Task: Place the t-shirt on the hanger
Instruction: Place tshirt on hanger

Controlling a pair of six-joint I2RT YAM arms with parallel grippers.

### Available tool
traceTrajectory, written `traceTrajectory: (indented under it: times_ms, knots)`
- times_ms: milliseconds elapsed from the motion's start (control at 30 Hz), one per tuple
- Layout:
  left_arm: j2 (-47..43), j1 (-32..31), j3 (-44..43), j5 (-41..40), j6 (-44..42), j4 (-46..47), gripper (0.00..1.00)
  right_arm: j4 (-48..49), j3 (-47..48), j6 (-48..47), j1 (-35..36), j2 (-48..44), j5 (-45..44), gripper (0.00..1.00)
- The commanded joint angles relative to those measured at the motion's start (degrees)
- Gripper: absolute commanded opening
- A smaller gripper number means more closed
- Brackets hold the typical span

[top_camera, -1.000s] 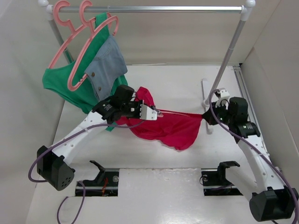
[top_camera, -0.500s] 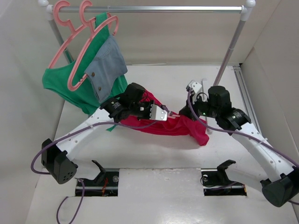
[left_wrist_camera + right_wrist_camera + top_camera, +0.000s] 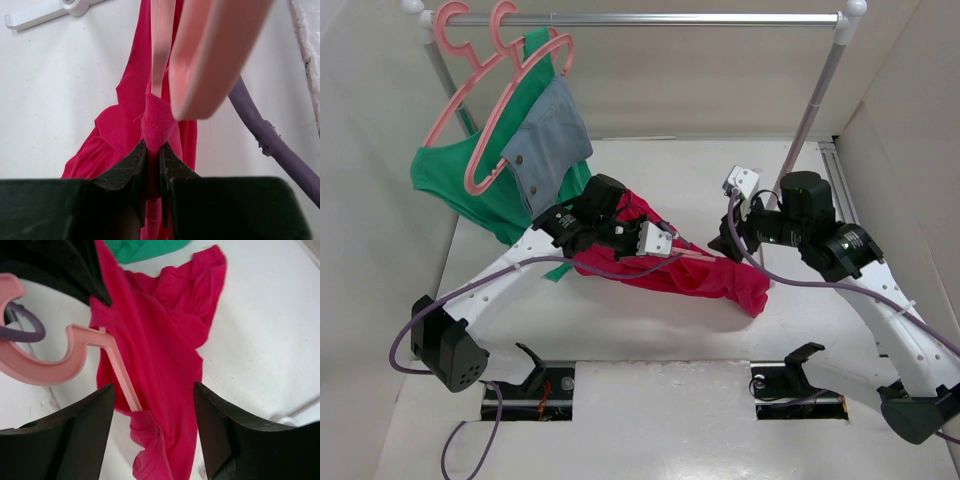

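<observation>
The crimson t-shirt (image 3: 705,280) lies bunched on the table between the arms. My left gripper (image 3: 655,241) is shut on a fold of its edge (image 3: 158,120), the cloth pinched between the jaws of the left gripper (image 3: 153,150). The pink hanger (image 3: 696,254) has its thin bar (image 3: 121,376) running into a fold of the t-shirt (image 3: 165,335), with the hook (image 3: 40,367) bare on the left. The hook looms blurred in the left wrist view (image 3: 210,55). My right gripper (image 3: 727,240) hangs open over the shirt, and nothing sits between the jaws of the right gripper (image 3: 152,390).
A clothes rack rail (image 3: 640,18) spans the back, its right post (image 3: 815,110) slanting down to the table. Two pink hangers (image 3: 485,90) at its left end carry a green garment (image 3: 450,175) and a denim piece (image 3: 550,140). A purple cable (image 3: 270,137) runs beside the shirt.
My right gripper swung left with the shirt's right end, then opened and let it go. The stretched shirt has slumped into a heap. The left gripper edged right, still shut.
</observation>
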State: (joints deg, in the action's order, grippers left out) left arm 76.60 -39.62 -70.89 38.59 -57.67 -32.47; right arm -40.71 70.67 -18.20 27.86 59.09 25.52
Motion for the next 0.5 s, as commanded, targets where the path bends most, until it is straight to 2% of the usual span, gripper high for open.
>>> traceTrajectory:
  times_ms: [0, 333, 467]
  knots:
    - [-0.40, 0.42, -0.83, 5.53, 1.33, 1.53, 0.00, -1.92, -0.36, -4.82, 1.24, 1.73, 5.57, 0.69]
    - [-1.01, 2.09, 0.84, 5.53, 1.86, 2.85, 0.00, 8.79, -9.24, -3.34, 1.76, 2.78, 10.86, 0.68]
    - [-1.01, 2.09, 0.84, 5.53, 2.39, 3.38, 0.00, 14.59, -11.96, -0.36, 3.08, 4.19, 8.94, 0.65]
